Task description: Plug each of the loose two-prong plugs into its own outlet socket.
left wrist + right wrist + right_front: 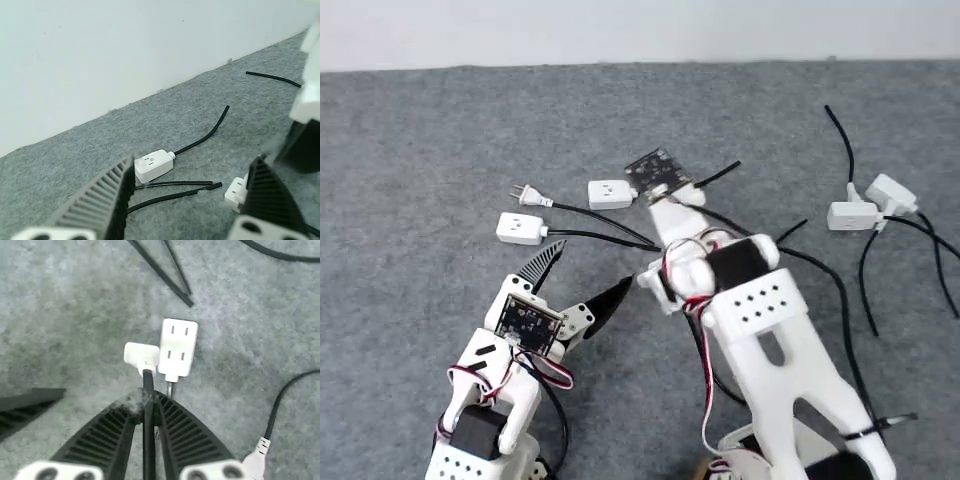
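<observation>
Grey carpet (420, 120), three unplugged sockets (519, 228) (611, 193), left hand (593, 263) released, right hand (149, 399) clenched on plug cord (148, 380).

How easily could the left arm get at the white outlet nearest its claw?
Probably yes: the left claw is open, and only bare carpet lies between it and that outlet.

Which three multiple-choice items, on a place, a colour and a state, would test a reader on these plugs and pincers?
1. The small white plastic plug whose thin cord the right pincer grips lies: A) beside the white rectangular socket block; B) on top of it; C) far from it.
2. That cord is: A) red; B) black; C) white.
3. The left pincer is: A) shut on a cord; B) shut on a plug; C) open.
Key: 1A, they lie side by side; 2B, it looks black; 3C, its fingers stand apart.
</observation>
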{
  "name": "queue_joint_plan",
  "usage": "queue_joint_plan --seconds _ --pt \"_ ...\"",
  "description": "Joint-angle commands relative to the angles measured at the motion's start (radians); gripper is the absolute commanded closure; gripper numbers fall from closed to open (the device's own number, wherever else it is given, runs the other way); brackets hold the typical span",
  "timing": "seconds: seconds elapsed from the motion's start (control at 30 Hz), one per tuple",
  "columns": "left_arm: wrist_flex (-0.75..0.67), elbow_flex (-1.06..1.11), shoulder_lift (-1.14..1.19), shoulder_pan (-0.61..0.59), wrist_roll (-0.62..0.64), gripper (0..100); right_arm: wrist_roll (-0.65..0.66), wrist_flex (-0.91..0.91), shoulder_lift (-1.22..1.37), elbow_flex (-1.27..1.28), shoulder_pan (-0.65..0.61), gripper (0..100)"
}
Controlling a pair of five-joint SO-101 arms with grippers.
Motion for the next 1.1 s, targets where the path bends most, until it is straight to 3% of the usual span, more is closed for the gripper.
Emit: queue_joint_plan --seconds 0.0,0.13,1.07 --pt "-0.017 -0.028 -0.003 0.0 0.005 65 0.057 -0.018 0.001 -0.018 0.085 99.1" --pt "-0.017 -0.03 -0.003 0.002 0.005 65 0.092 -0.016 0.001 -0.012 0.136 99.1" --pt "-0.017 -0.028 -0.003 0.003 0.005 65 0.087 -0.042 0.002 0.068 0.099 99.1"
